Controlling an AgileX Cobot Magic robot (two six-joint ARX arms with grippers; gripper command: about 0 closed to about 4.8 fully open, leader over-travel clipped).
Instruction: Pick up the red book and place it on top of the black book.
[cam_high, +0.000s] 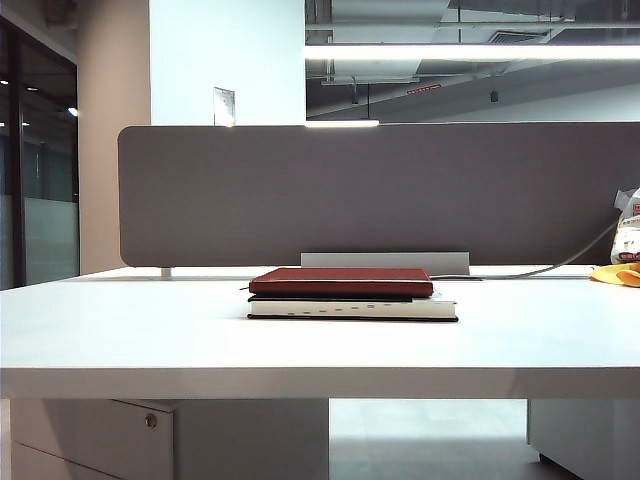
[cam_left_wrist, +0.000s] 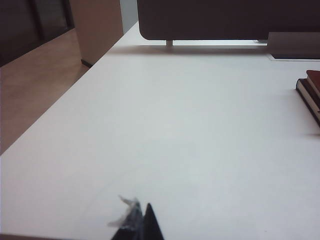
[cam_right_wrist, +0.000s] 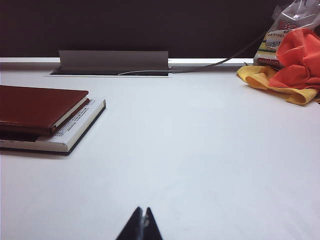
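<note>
Resting already on the black book (cam_high: 352, 309) mid-surface (cam_high: 120, 340), red book (cam_high: 341, 281) looked placed; left end effector (cam_left_wrist: 142, 220) and right end effector (cam_right_wrist: 143, 225) sat closed, empty, near edge; nothing left but holding clear.

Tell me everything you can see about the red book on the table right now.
The red book is a thin dark-red hardcover with a smooth, leather-like cover and pale page edges, closed and lying flat. It rests on top of the black book, which is thicker and sticks out past it on the side toward the cloths and toward the camera, in the middle of the white table. Only the black book touches it; the left gripper and right gripper are both shut and well clear of it.
</note>
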